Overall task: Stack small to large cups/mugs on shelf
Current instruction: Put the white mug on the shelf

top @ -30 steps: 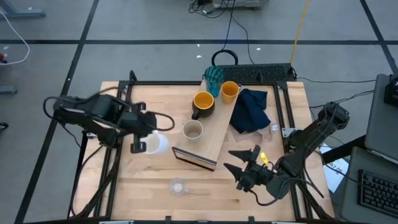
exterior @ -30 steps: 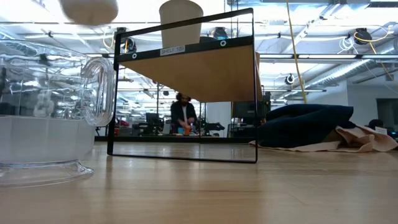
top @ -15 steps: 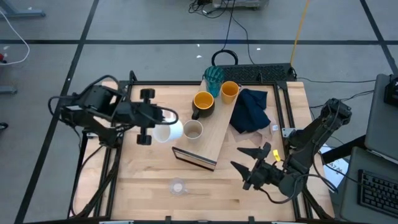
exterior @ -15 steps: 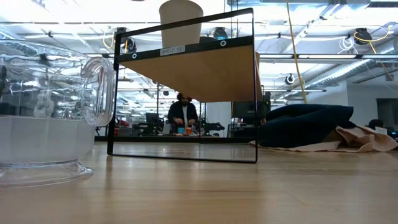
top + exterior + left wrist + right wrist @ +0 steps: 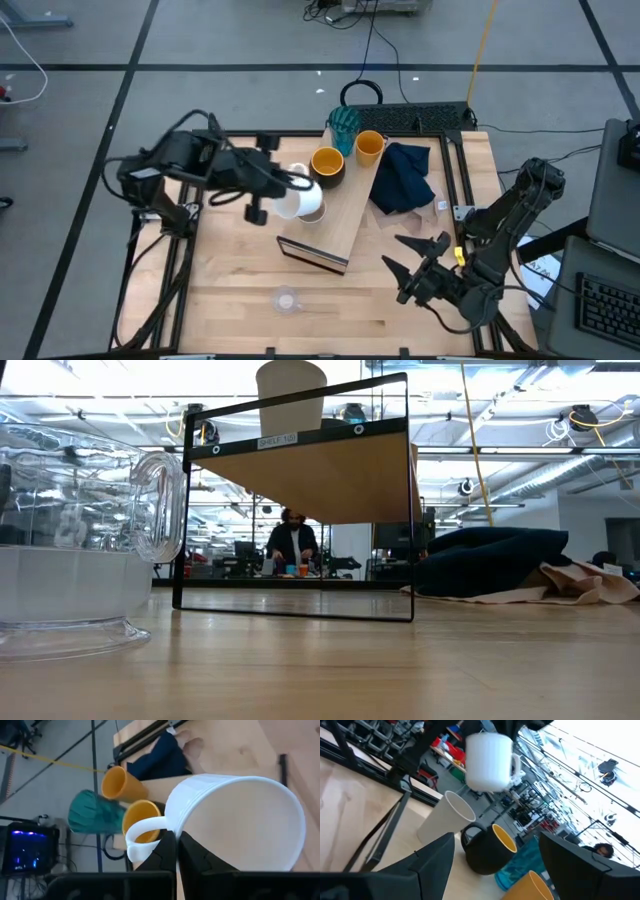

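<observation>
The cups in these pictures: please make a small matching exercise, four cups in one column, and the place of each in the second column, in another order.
Cups:
1. white mug
2. small clear glass
3. teal ribbed tumbler
4. beige cup

Places:
A. far end of the shelf
B. on the shelf, below the lifted mug
C. held in the air by the left gripper
D. alone on the table, near its front edge

Pairs: 1-C, 2-D, 3-A, 4-B

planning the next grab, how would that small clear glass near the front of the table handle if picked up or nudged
The small clear glass looks rigid and probably breakable, so a gentle squeeze seems wise. Its smooth transparent wall may be slippery between fingers. Standing upright on a flared foot, it would likely slide rather than tip when nudged low.
</observation>
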